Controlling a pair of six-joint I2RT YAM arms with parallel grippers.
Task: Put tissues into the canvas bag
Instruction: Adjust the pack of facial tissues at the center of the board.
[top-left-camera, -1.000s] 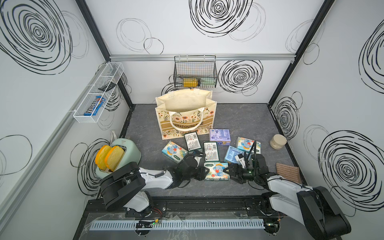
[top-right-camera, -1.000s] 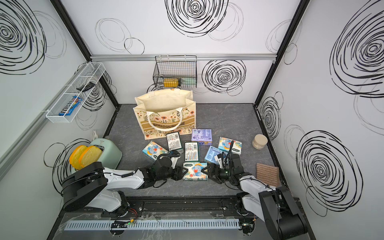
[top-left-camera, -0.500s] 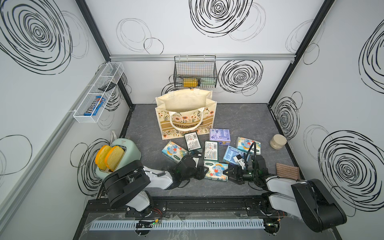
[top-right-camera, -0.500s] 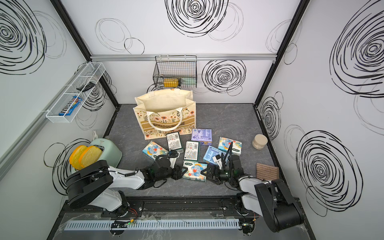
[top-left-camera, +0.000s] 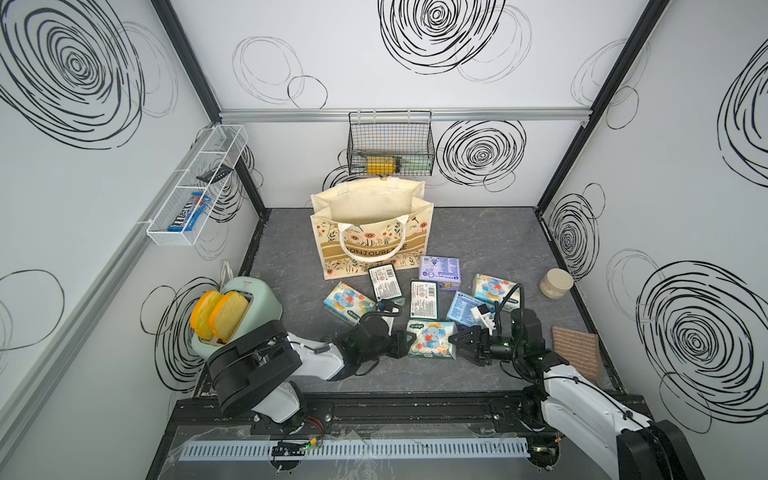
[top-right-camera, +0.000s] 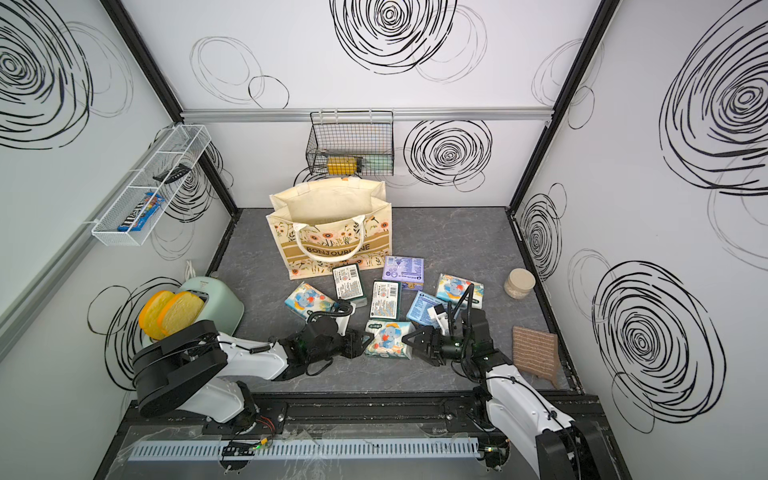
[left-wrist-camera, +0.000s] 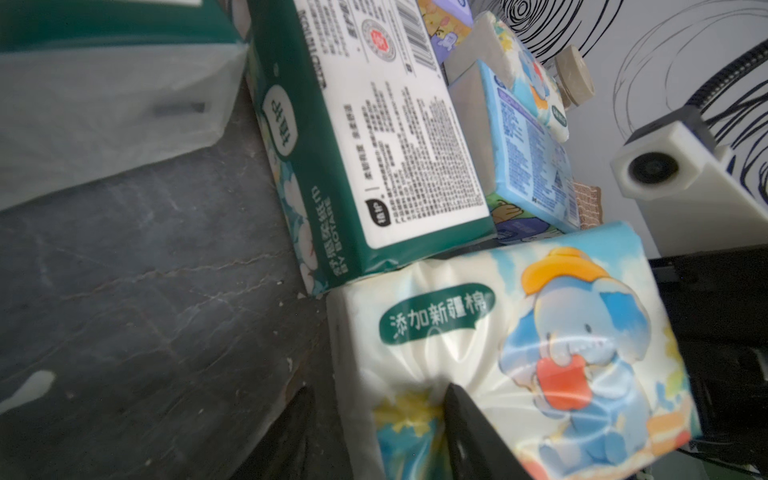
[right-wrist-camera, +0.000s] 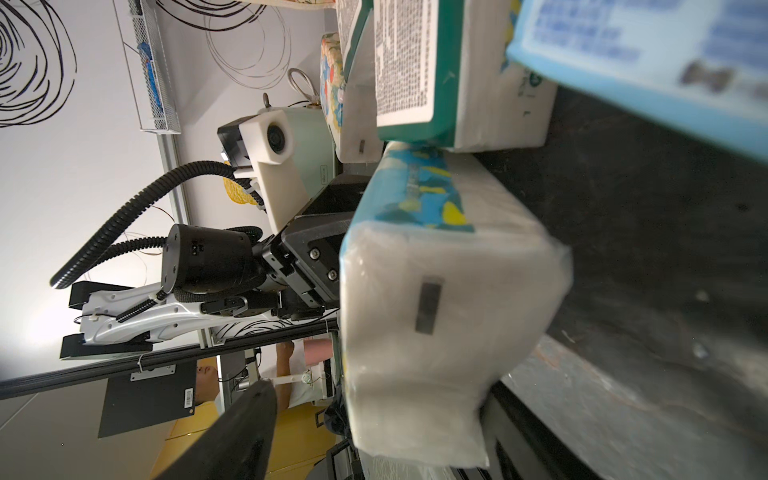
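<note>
Left wrist: left tool (left-wrist-camera: 378, 401) touches elephant pack (left-wrist-camera: 540, 353), one finger blurred; right tool (top-left-camera: 457, 348) spread

White swirl-marked walls (top-left-camera: 374, 62), grey marbled floor (top-left-camera: 490, 232)

The canvas bag (top-left-camera: 372, 232) at upper centre was cream with orange flowers and tan stripes; the elephant pack (top-left-camera: 430, 338) below it showed white, blue and an orange hat; two dark green packs (top-left-camera: 386, 282) bore white labels; the floor (top-left-camera: 478, 232) was marbled dark grey.
</note>
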